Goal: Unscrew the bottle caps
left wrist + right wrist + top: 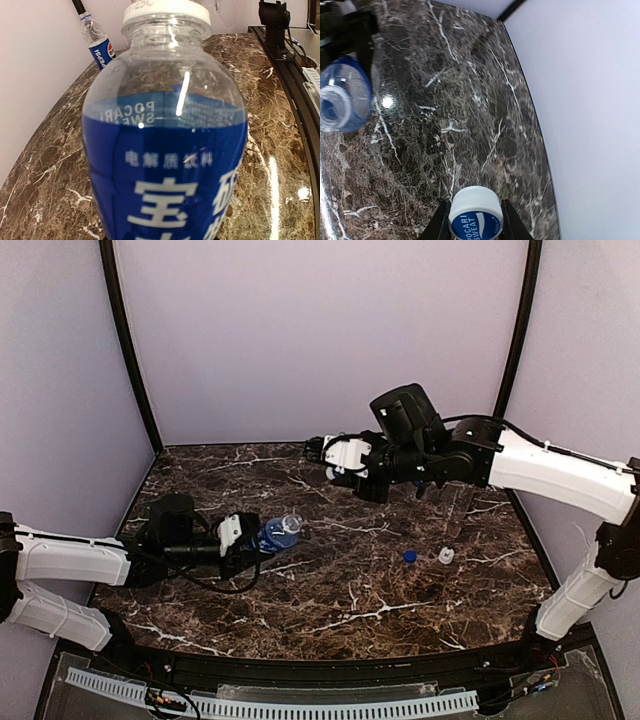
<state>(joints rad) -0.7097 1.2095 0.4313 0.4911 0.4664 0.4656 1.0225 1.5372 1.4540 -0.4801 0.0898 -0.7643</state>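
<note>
My left gripper is shut on a clear bottle with a blue Pocari Sweat label, held low over the table with its neck pointing right. The bottle fills the left wrist view, hiding the fingers. In the right wrist view its mouth looks open. My right gripper is above the back middle of the table, shut on a white Pocari Sweat cap between its fingers. A blue cap and a white cap lie loose on the table at right. A Pepsi bottle stands by the far wall.
The dark marble table is closed in by pale walls and black corner poles. The right arm spans the back right. A black rail and cables run along the near edge.
</note>
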